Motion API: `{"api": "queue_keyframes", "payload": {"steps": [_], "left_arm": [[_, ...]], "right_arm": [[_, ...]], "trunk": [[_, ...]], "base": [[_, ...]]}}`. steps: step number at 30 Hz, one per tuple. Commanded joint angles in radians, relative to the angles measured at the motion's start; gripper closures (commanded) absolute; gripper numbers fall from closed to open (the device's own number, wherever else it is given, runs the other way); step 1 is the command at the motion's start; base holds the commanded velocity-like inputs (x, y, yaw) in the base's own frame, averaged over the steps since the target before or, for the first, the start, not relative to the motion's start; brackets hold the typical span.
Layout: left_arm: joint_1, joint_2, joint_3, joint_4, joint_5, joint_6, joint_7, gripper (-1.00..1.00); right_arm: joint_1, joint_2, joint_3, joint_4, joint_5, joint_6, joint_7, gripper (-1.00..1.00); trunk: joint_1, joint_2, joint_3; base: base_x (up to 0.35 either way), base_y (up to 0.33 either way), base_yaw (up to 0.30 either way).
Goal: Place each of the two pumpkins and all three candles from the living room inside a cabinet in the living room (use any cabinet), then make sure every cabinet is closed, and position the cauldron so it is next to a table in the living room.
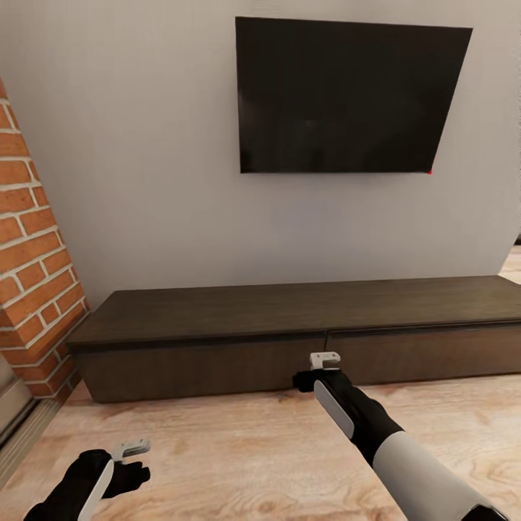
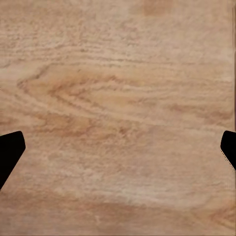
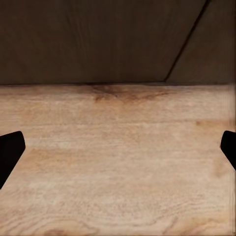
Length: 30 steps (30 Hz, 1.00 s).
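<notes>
- Long low dark-brown wood cabinet (image 1: 289,340): stiff, handleless fronts; probably best pulled at the centre seam edge.
- My right gripper (image 1: 325,359): spread wide, empty, near that seam.
- My left gripper (image 1: 132,449): likewise released, over floor.

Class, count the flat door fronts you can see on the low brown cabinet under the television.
2. The left front spans the cabinet's left half; the right front spans its right half, past the right gripper.

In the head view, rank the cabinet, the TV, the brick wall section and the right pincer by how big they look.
1. cabinet
2. TV, close to the cabinet in apparent area, so this order is unsure
3. brick wall section
4. right pincer, smallest though nearest the camera
</notes>
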<state>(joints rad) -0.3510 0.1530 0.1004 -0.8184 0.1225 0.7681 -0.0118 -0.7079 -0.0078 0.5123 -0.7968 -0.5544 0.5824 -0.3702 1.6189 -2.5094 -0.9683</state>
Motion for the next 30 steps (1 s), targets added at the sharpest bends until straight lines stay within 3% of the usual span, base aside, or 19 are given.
{"api": "queue_keyframes", "payload": {"steps": [1,10,30], "left_arm": [[0.0,-0.001,0.002,-0.001,0.004,0.004,-0.002,-1.0],[0.0,-0.004,0.002,0.0,0.002,-0.001,-0.005,-1.0],[0.0,-0.007,-0.019,0.0,0.002,-0.001,-0.005,-1.0]], "right_arm": [[-0.001,-0.001,0.004,0.001,-0.009,0.002,-0.009,-1.0],[-0.001,-0.003,0.005,0.018,-0.009,-0.005,-0.007,-1.0],[-0.001,-0.002,0.005,0.042,-0.009,-0.004,-0.006,-1.0]], "trunk": [[-0.001,0.0,0.003],[-0.005,0.002,0.036],[-0.014,0.007,0.082]], "base": [[0.0,0.0,0.0],[0.0,0.0,0.0],[-0.001,0.0,-0.037]]}}
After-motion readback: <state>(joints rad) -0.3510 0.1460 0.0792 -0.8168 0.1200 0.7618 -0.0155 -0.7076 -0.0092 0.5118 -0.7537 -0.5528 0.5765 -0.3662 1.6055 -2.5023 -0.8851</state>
